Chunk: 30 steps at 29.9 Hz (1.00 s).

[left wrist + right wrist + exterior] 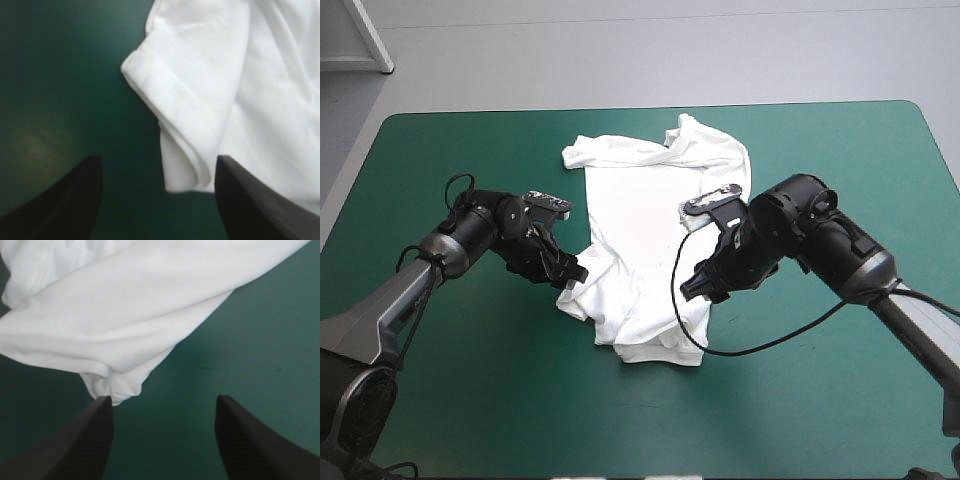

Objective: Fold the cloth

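While the T-shirt [645, 230] lies rumpled on the counter [820, 400], running from its far edge toward the near one, no clean fold shows, so nearly everything is left, I'd say. Flanking its near end, the left pincer [572, 275] and right pincer [696, 288] both gape, empty. Only the left wrist view shows a stitched sleeve hem [175, 107]; the right wrist view shows a bunched corner [116, 387] beside one finger.

We find the white short-sleeved T-shirt [640, 220] lying in the middle of the teal-green table [470, 400], stretched from far to near. The left gripper [568, 274] sits at its left edge and the right gripper [697, 287] at its right edge, the shirt between them.
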{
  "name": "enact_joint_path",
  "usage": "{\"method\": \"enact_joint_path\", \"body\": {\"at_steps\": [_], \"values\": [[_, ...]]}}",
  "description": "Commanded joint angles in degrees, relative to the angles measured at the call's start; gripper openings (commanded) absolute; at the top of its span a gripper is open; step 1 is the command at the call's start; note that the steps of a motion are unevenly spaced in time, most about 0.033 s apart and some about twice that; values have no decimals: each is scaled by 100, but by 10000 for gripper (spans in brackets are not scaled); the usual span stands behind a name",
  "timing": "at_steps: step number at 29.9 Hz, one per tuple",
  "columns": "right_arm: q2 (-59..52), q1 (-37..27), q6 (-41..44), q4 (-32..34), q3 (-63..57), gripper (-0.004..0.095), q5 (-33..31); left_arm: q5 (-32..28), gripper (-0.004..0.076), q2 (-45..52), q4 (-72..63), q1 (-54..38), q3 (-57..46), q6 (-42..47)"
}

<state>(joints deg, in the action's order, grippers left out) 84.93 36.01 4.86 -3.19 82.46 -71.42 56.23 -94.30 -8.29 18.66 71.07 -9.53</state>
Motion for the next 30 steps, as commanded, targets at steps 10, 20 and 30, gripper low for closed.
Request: {"method": "enact_joint_path", "body": {"at_steps": [10, 20, 30], "values": [[-251, 1323, 841, 167, -722, 561, 340, -1001, 411, -589, -945, 53, -145, -388], [-241, 1395, 904, 200, -1672, 561, 1324, -1013, -7, -698, -966, 193, -145, -516], [258, 1395, 904, 277, -2201, 561, 2500, -845, -8, -608, -929, 193, -145, -439]]}}
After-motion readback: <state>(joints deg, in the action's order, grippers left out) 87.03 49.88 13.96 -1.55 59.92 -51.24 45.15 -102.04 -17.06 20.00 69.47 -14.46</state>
